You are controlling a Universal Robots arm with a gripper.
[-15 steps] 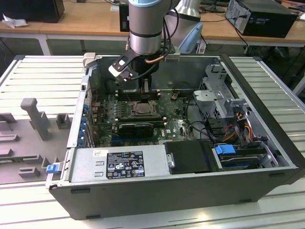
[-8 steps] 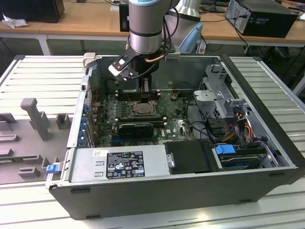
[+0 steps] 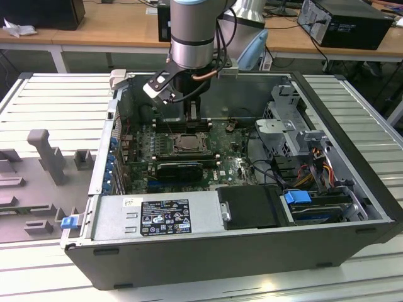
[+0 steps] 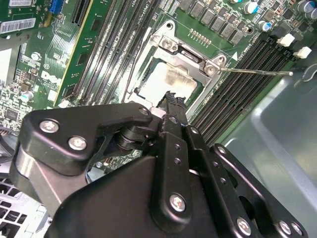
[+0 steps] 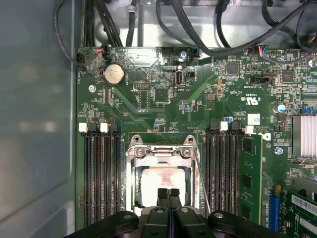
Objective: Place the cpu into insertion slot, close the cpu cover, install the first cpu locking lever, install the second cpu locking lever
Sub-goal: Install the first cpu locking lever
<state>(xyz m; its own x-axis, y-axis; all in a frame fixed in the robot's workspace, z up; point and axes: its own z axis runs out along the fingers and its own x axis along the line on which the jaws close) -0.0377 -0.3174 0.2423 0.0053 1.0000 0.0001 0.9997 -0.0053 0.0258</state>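
Claw [image 3: 192, 118] in PC [image 3: 252, 251], slatted tbl [image 3: 63, 100].

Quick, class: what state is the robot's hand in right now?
The hand is closed, with nothing visible between its fingers, tips over the cpu.

Bright, even light fills the exterior view; the computer case [image 3: 252, 258] interior lies in mild shadow. In the first wrist view the cpu [image 5: 153, 183] glares pale beneath the dark end effector [image 5: 168, 192].
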